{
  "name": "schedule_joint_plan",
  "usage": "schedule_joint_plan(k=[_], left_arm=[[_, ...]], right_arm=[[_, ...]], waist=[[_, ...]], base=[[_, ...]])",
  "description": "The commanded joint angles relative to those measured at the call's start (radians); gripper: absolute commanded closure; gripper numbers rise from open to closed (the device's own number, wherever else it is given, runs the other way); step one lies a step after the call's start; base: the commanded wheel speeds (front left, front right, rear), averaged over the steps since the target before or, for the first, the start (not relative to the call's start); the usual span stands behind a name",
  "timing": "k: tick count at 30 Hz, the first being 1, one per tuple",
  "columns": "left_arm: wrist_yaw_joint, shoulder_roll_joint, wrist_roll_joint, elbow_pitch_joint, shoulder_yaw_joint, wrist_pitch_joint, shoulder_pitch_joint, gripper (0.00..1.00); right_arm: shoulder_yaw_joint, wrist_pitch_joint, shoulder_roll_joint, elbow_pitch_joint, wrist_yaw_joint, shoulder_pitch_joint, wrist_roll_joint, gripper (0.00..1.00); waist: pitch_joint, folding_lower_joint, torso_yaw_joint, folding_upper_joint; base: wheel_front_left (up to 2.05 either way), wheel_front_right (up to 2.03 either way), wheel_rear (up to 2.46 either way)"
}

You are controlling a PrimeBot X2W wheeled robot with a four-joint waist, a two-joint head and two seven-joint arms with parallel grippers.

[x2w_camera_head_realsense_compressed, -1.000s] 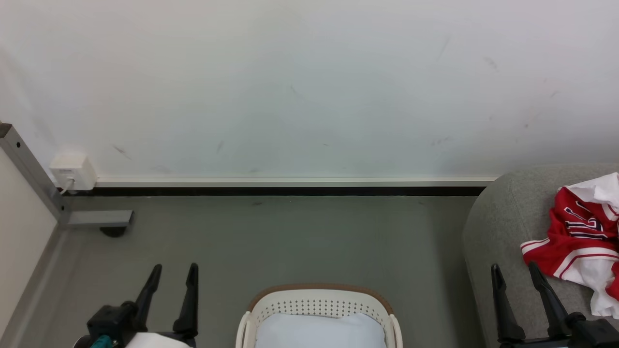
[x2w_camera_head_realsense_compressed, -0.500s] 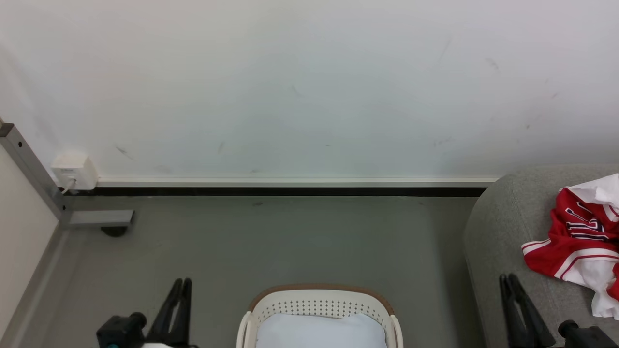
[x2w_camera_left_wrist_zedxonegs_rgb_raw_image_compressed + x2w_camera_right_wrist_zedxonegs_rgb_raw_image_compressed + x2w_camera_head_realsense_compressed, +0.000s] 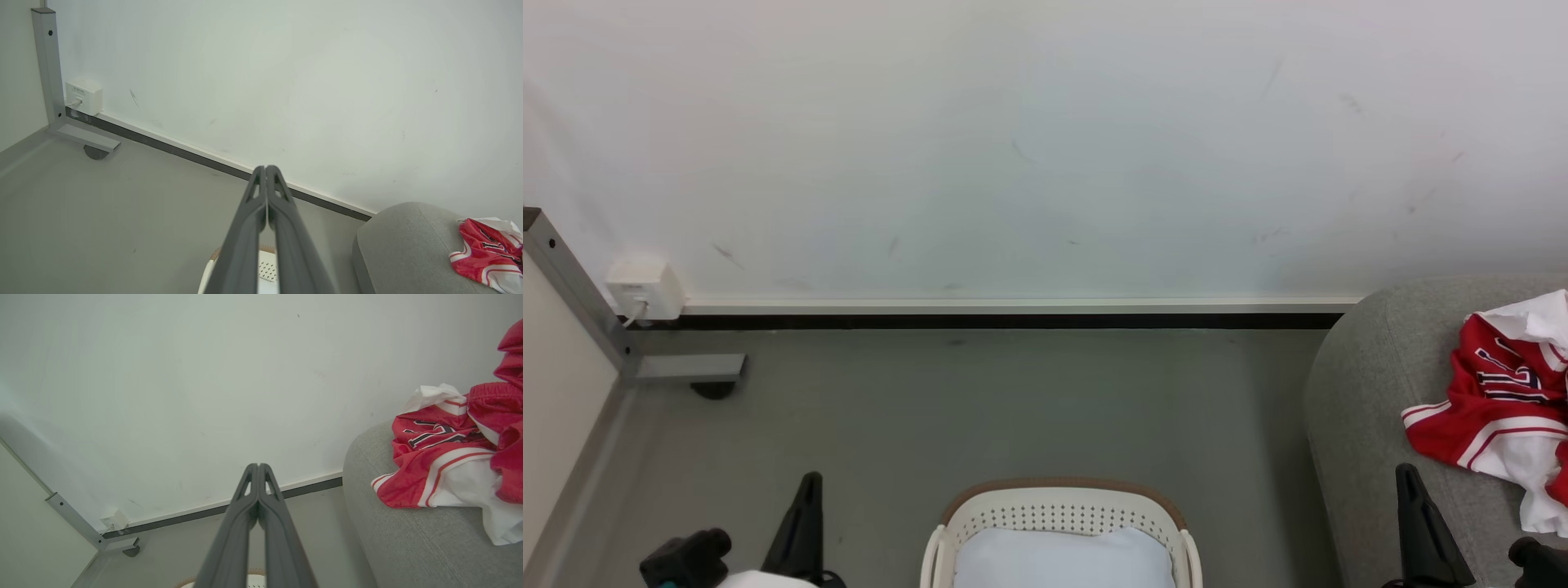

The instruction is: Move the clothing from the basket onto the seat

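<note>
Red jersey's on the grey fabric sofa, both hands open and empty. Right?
No: both hands are shut, not open. Each wrist view shows it: the left hand and the right hand have their fingers pressed together, empty. The red jersey with white stripes and numerals does lie on the grey woven-fabric sofa.

A sparse indoor room, furnished like a corner of a home but plain like a test space. The far wall is flat white and scuffed, with a white-and-black skirting strip along its base and a small white socket box at the far left. The floor is smooth grey. At the left, a grey metal post with a flat foot frames a pale panel. The homely pieces are a grey fabric sofa at the right with a red jersey lying on it, and a cream laundry basket on the floor, near and central.
</note>
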Motion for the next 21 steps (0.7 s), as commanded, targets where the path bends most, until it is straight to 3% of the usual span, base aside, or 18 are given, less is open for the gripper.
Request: schedule_joint_plan(k=[1,21], left_arm=[[0.000,0.003,-0.046,-0.020,0.009,0.011,-0.023,1.00],[-0.001,-0.005,-0.348,-0.034,0.039,0.090,-0.032,1.00]], right_arm=[[-0.006,0.009,-0.009,-0.010,0.000,-0.029,0.046,1.00],[-0.032,0.080,-0.017,0.003,0.000,-0.055,0.346,1.00]], waist=[[0.000,0.0000,-0.001,0.0000],[0.007,0.0000,-0.007,0.0000]], base=[[0.00,0.00,0.00],[0.00,0.00,0.00]])
